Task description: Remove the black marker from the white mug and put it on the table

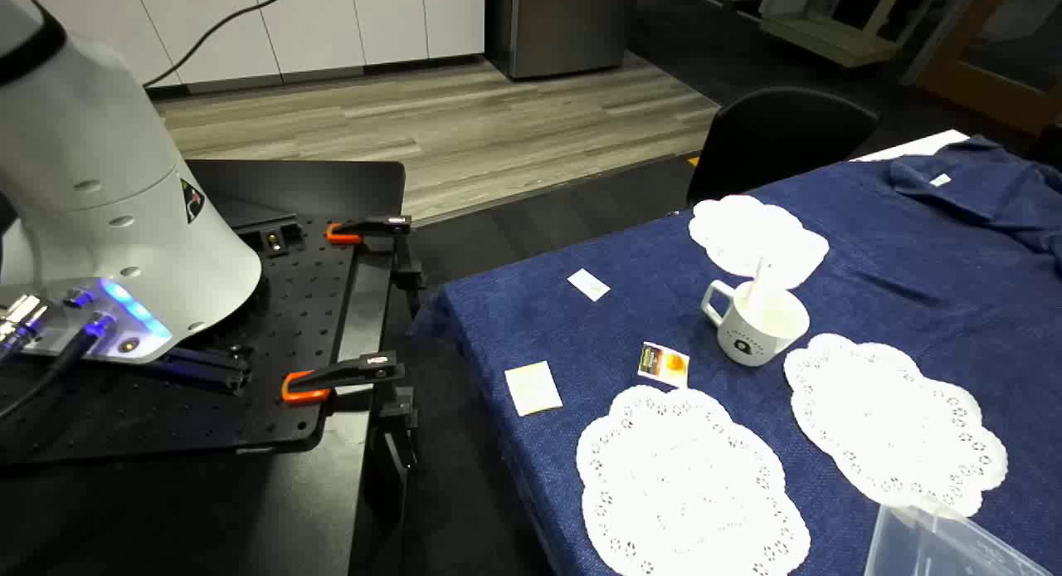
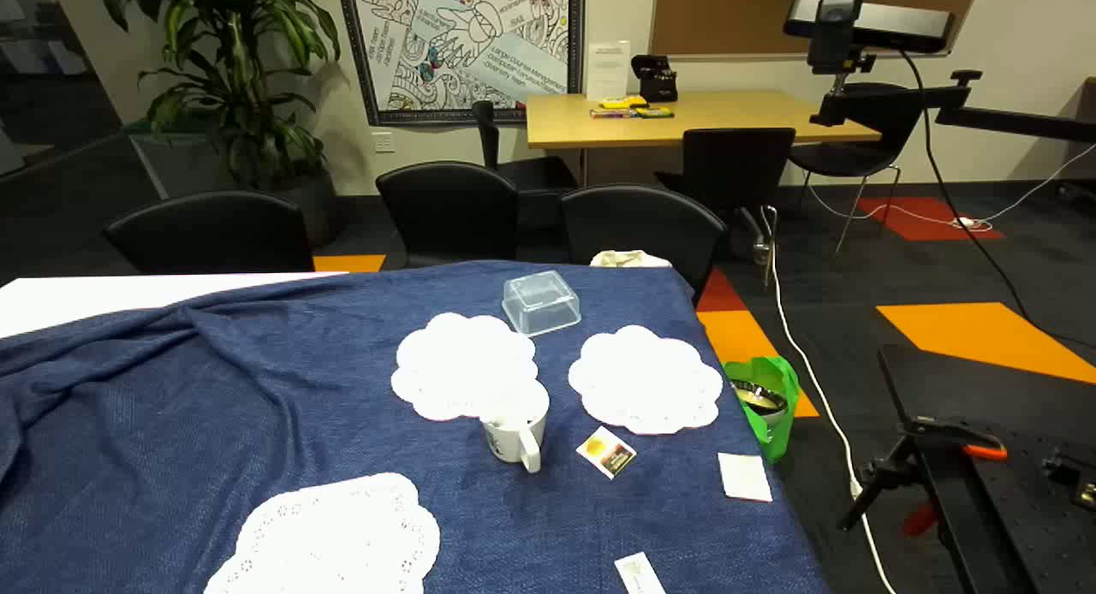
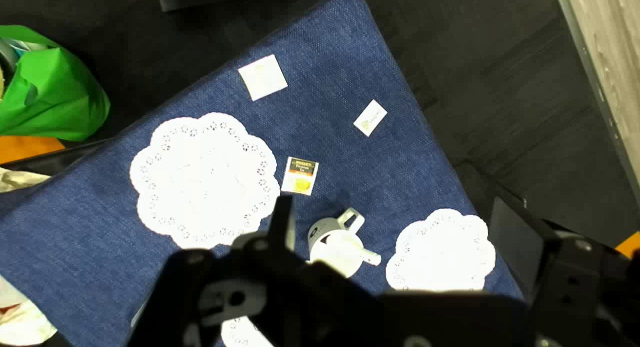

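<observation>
Black bench (image 1: pixel 191 418): far left in an exterior view, black-and-orange clamps (image 1: pixel 357 371) along its edge.
Worktop (image 1: pixel 597 344): navy blue, cloth-covered.
Tea packet (image 1: pixel 664 364): lying flat.
White mug (image 1: pixel 753 335): upright, handle leftward.
Marker (image 3: pixel 365 255): judged to be the pale stick tilted in that mug, standing past the rim; looks white, black unconfirmed.
Lace doily (image 1: pixel 896 422): flat, right of the mug.
Marker pick, as judged: centre over its free end, descend straight, pinch it alone, lift along its slant, sparing rim and handle.
Gripper (image 3: pixel 392 212): jaws spread wide in the wrist view; holds nothing; no contact seen.
</observation>
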